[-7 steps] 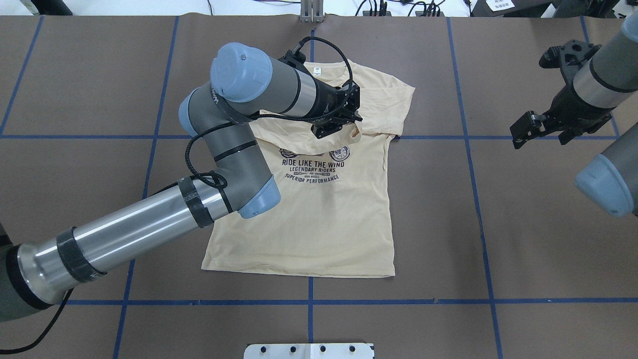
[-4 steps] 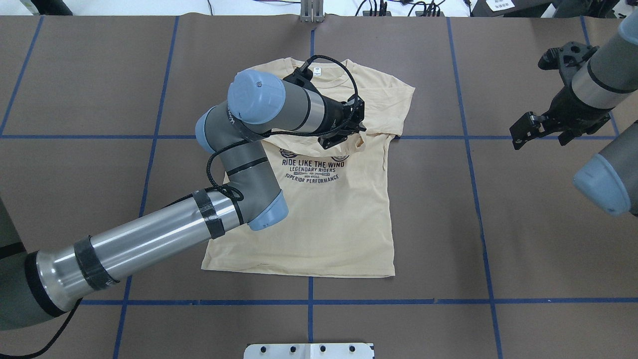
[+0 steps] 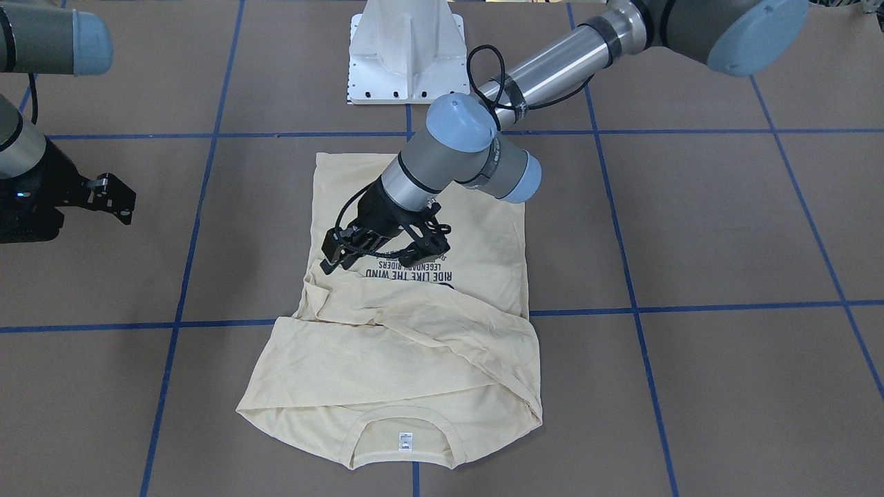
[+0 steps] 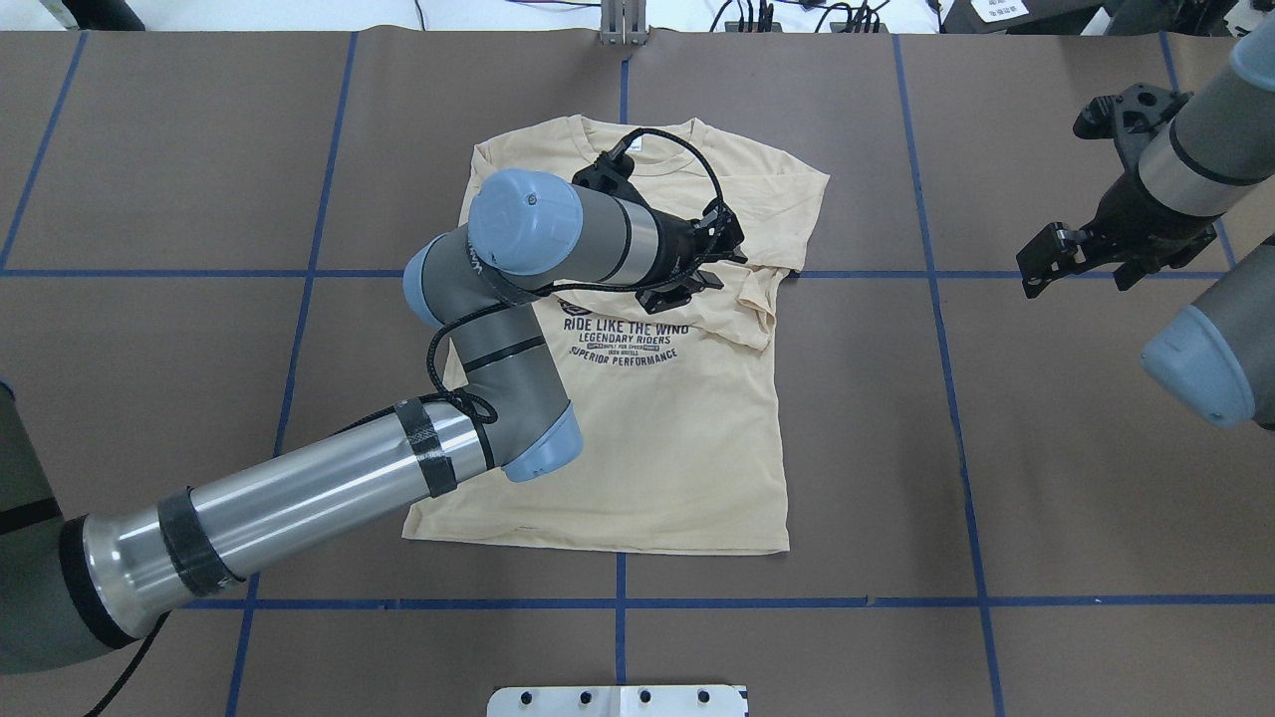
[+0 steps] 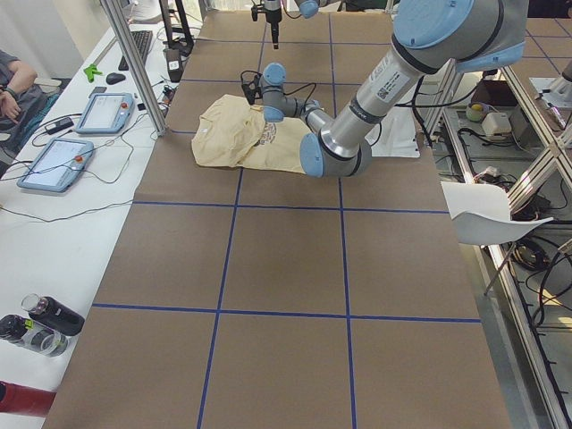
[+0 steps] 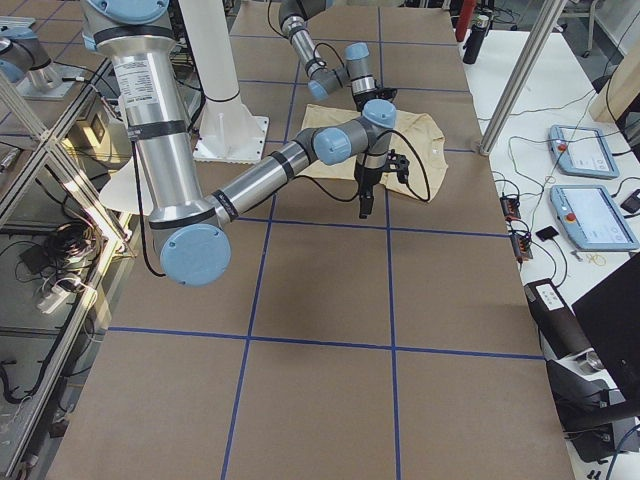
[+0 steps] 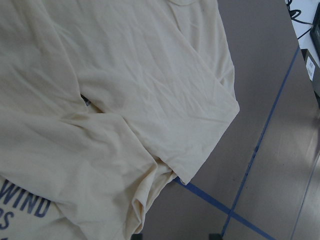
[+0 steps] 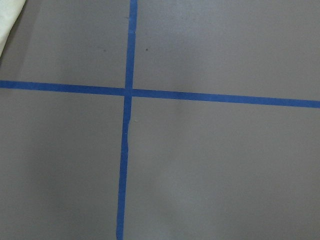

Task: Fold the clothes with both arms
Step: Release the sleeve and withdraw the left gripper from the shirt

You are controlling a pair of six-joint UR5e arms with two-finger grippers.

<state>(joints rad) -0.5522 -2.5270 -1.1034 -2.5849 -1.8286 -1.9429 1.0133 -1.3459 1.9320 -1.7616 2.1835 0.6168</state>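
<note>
Front-facing view: the pale cream-yellow short-sleeved T-shirt (image 3: 414, 359) lies print-up on the brown paper-covered table (image 3: 690, 228), which is marked with blue tape lines. The shirt's collar is towards this camera. The left gripper (image 3: 382, 250) hangs just above the shirt's navy print (image 3: 414, 275), jaws spread wide with nothing between them. A sleeve is laid across the shirt's chest, and its crumpled cuff (image 3: 314, 293) ends at the shirt's side edge.

Overhead view: the right gripper (image 4: 1081, 269) sits well apart from the shirt, beyond that same edge. It looks open and empty.

Side views: both show the same layout, too small to add detail.

Left wrist view: rumpled cloth, none of it pinched, with bare table beside it.

Right wrist view: bare table, with a sliver of shirt in one corner.

The sleeve-folding step looks laid down. Next, the cuff probably needs flattening, and then both grippers would take the shirt for a body fold.
</note>
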